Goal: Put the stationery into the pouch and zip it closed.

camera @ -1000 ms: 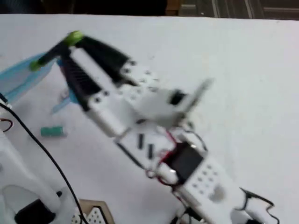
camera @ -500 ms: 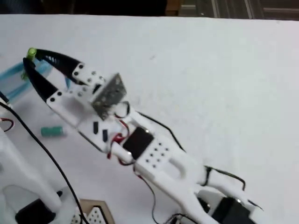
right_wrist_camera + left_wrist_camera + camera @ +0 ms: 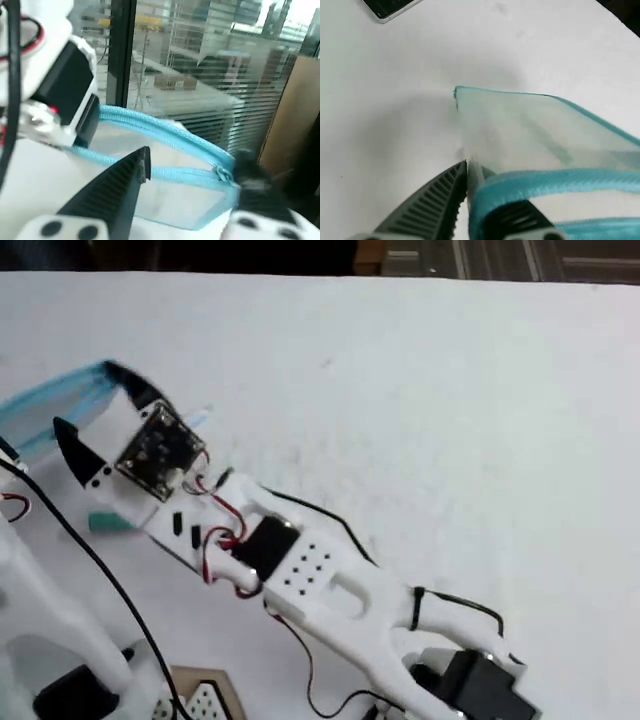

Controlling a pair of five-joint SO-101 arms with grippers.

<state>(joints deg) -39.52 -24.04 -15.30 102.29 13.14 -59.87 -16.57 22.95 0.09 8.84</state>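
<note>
- Right gripper (image 3: 88, 400): jaws wide apart, the pouch's zip edge between the pads. In the high view it sits at the table's (image 3: 450, 390) left edge, one black finger on each side of the pouch (image 3: 40, 405).
- Right wrist view: same gripper (image 3: 195, 157) straddles the pouch (image 3: 170, 195) at its open mouth. Ribbed finger is on the near side, the other finger by the zip slider end. Contact w/ the pouch: can't tell.
- Left gripper (image 3: 472, 172): jaws narrow, pinched on the pouch (image 3: 530, 130) at its blue zip band, near a corner. The rest of the clear wall is held up off the tabletop.
- Pouch: clear plastic w/ blue zip trim, zip not closed. Contents: can't tell.
- Small green item (image 3: 105, 523): lies on the table near the pouch, apart from it, partly hidden under the right arm (image 3: 300, 570).
- Left arm (image 3: 40, 620): white base at lower left of the high view, black cable (image 3: 90, 550) running across it.
- Dark flat object (image 3: 387, 7) on the table at the top left of the left wrist view, well apart from the pouch.
- Window w/ blinds (image 3: 200, 60) behind the pouch in the right wrist view.
</note>
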